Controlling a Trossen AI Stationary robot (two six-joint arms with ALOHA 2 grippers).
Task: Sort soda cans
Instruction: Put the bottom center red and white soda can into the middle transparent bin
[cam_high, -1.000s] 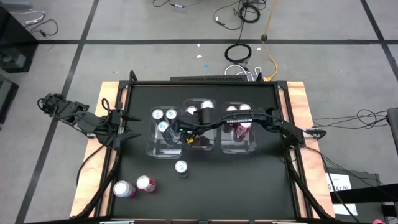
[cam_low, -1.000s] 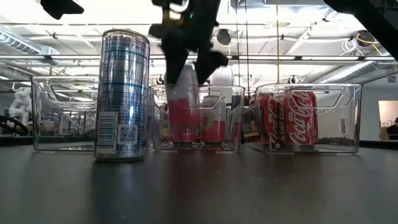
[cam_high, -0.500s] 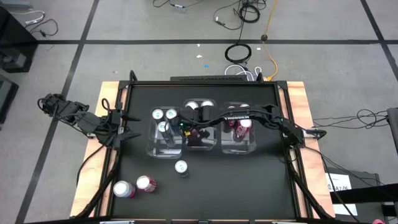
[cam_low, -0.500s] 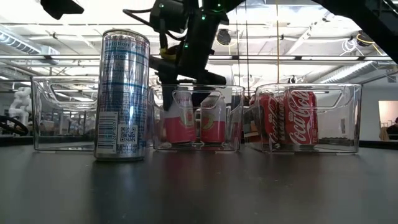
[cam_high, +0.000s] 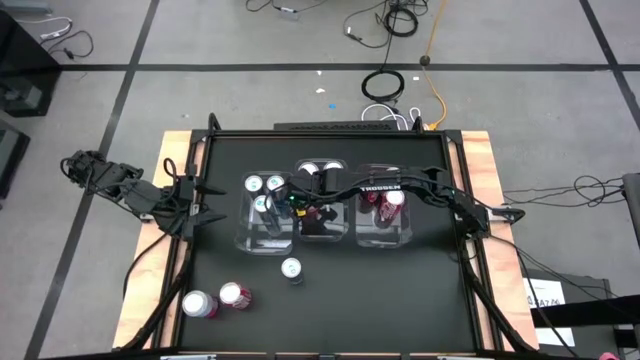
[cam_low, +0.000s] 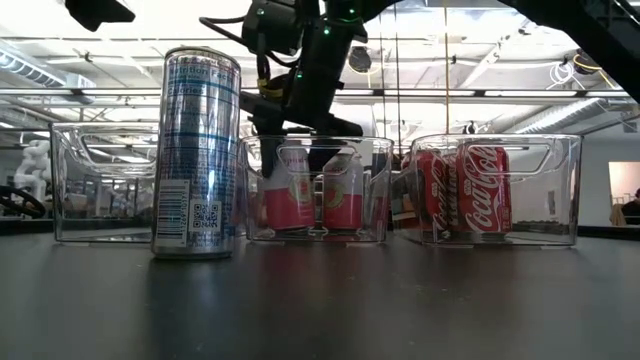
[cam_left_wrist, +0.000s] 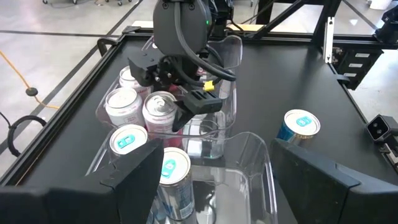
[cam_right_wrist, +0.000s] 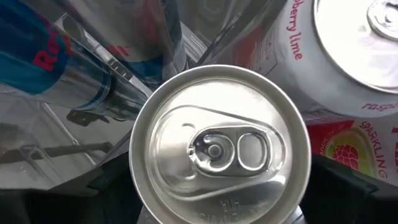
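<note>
Right gripper (cam_left_wrist: 180, 99) open over a pink can (cam_low: 287, 190) in the middle bin (cam_low: 380, 190), can's silver top (cam_right_wrist: 217, 149) filling the wrist view, left gripper (cam_high: 205, 203) spread at table's left edge, lone blue can (cam_low: 200, 155) standing near the low camera

The right claw (cam_left_wrist: 186, 93) and its arm block access over the middle bin (cam_high: 320, 232). Counter (cam_high: 400, 290) front-right is open; three loose cans (cam_high: 291, 268) stand front-left.
</note>
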